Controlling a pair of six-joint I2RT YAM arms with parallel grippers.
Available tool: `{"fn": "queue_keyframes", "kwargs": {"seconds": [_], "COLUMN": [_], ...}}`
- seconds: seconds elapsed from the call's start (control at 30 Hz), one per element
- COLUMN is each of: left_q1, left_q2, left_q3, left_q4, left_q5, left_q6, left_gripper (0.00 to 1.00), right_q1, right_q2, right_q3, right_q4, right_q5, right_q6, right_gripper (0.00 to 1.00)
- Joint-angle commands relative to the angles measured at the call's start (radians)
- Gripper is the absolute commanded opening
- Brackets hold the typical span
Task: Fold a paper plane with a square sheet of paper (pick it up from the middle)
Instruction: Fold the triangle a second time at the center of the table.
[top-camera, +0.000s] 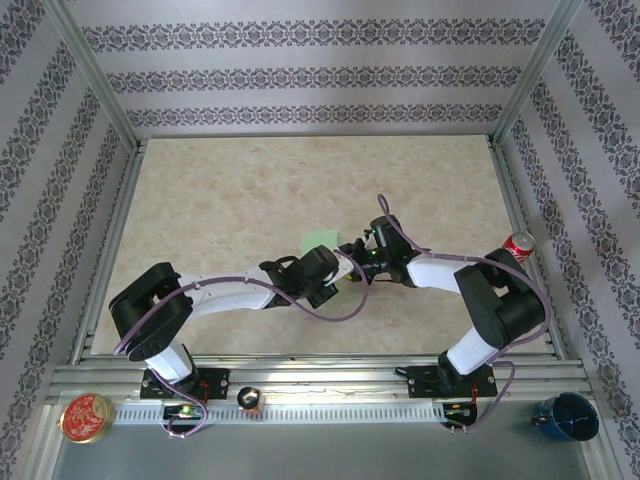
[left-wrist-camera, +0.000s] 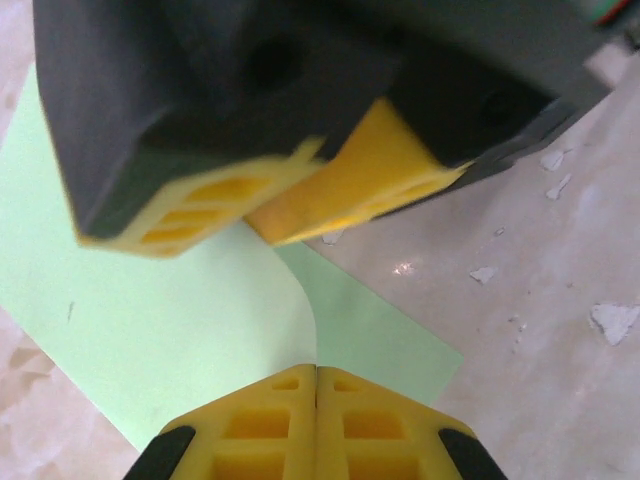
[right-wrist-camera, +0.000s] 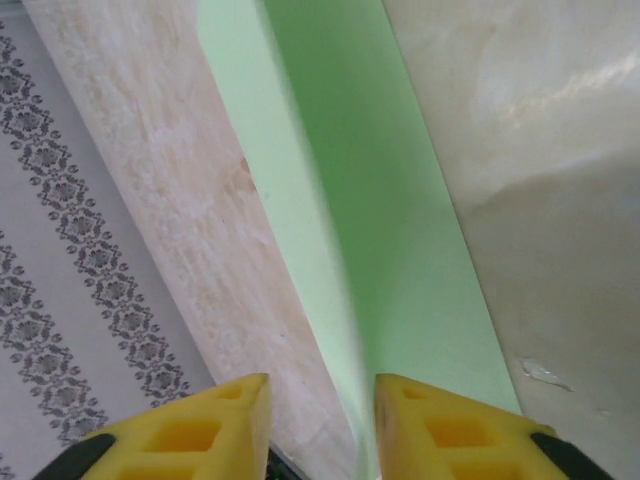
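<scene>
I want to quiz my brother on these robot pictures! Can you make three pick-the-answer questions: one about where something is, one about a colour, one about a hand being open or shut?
1. Where is the thin pale-green square paper sheet? A) middle of the beige table B) in a cup C) on the wall
2. What colour is the metal drink can by the table's right edge? A) blue B) red C) yellow
3. The left hand has its yellow fingers: A) wide apart B) bent backwards C) pressed shut on the sheet
Answers: 1 A, the top view shows it there. 2 B, its side is red. 3 C, the left wrist view shows them touching, pinching paper.
</scene>
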Motion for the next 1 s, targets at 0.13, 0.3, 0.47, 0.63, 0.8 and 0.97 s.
{"fn": "queue_keyframes", "kwargs": {"seconds": [0.13, 0.3, 0.47, 0.63, 0.8, 0.97], "left_q1": [0.164, 0.189, 0.194, 0.199, 0.202, 0.202], "left_q2": [-0.047, -0.004, 0.007, -0.007, -0.005, -0.001], "left_q3": [-0.012, 0.004, -0.001, -0.021, -0.027, -0.031], "left_q4": [0.041, 0.051, 0.065, 0.089, 0.092, 0.101], "left_q5": [0.419, 0.519, 0.519, 0.485, 0.483, 0.485], "left_q6": [-0.23, -0.27, -0.296, -0.319, -0.323, -0.329], "left_gripper": [0.0, 0.0, 0.01, 0.01, 0.01, 0.01], "right_q1": [-0.029, -0.028, 0.006, 0.056, 0.096, 0.114], "right_q2": [-0.21, -0.254, -0.187, -0.133, -0.088, -0.048], "right_q3": [-0.123, -0.145, -0.128, -0.127, -0.117, -0.111], "right_q4": [-0.102, -0.1, -0.081, -0.048, -0.037, -0.032], "right_q5": [0.221, 0.153, 0.052, 0.061, 0.066, 0.069], "right_q6": [-0.169, -0.248, -0.274, -0.243, -0.233, -0.229], "right_gripper": [0.44, 0.38, 0.15, 0.0, 0.0, 0.0]}}
